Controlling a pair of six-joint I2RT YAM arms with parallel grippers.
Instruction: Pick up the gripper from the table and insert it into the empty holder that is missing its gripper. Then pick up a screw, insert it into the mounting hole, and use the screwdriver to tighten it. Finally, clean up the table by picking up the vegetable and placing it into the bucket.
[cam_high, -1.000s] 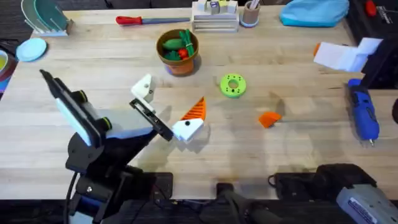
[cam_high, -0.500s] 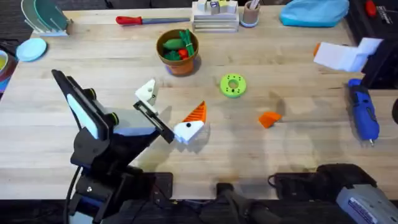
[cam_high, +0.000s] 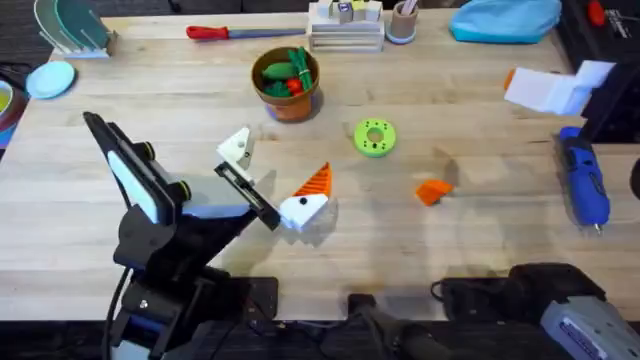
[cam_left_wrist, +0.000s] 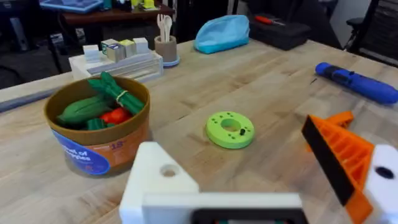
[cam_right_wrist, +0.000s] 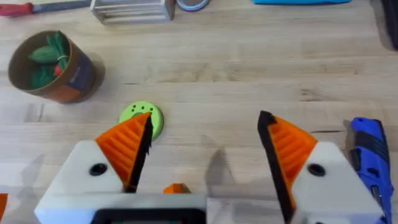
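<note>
The loose orange gripper (cam_high: 433, 190) lies on the table (cam_high: 480, 120) right of centre; its tip also shows in the right wrist view (cam_right_wrist: 177, 188). My left gripper (cam_high: 270, 175) is open. One side is the bare white holder (cam_high: 237, 147) (cam_left_wrist: 158, 180), the other a white block with an orange finger (cam_high: 312, 185) (cam_left_wrist: 339, 155). My right gripper (cam_right_wrist: 205, 152) hovers open above the loose piece, both orange fingers (cam_right_wrist: 127, 146) in place. The blue screwdriver (cam_high: 585, 180) lies at the right edge. The bucket (cam_high: 287, 83) holds green and red vegetables (cam_left_wrist: 99, 106). A screw is out of view.
A green ring-shaped disc (cam_high: 375, 137) lies between the bucket and the loose piece. A red-handled tool (cam_high: 225, 32), a block rack (cam_high: 345, 25) and a blue cloth (cam_high: 505, 20) line the far edge. The white parts at the right belong to my right gripper.
My left arm shifted slightly right and back a second ago, then held still. Nothing on the table has moved.
</note>
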